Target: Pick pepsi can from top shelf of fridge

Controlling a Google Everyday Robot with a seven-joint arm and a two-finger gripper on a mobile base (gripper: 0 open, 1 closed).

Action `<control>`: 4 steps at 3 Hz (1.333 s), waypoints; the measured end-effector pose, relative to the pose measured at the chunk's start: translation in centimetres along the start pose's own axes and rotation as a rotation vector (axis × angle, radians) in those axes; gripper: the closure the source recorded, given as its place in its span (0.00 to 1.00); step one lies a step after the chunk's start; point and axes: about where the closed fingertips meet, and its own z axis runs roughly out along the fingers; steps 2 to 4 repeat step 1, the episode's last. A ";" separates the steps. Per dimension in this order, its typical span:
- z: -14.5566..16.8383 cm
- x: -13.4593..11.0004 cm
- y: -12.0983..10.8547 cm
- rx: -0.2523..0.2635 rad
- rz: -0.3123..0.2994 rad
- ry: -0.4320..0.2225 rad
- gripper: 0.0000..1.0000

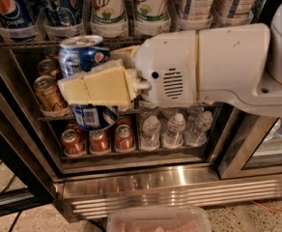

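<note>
Clamped with the tool (83,85) across the middle of the upright pepsi can (83,57), apparently just outside the fridge (146,187) front, below its top shelf (30,42); probably pull straight back from the fridge.

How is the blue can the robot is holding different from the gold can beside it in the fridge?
The pepsi can is blue with a red-white-blue globe; the gold can is copper-gold all over. The pepsi can is clamped between the gripper's jaws, out in front of the racks; the gold can stands free on a wire rack inside the fridge. The pepsi can shows a white barcode panel; the gold can shows none. Both are round drink cans.
</note>
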 end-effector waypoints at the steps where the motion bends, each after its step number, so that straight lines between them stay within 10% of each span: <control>1: 0.0 0.0 0.0 0.000 0.001 0.001 1.00; 4: 0.0 0.0 0.0 0.000 0.001 0.001 1.00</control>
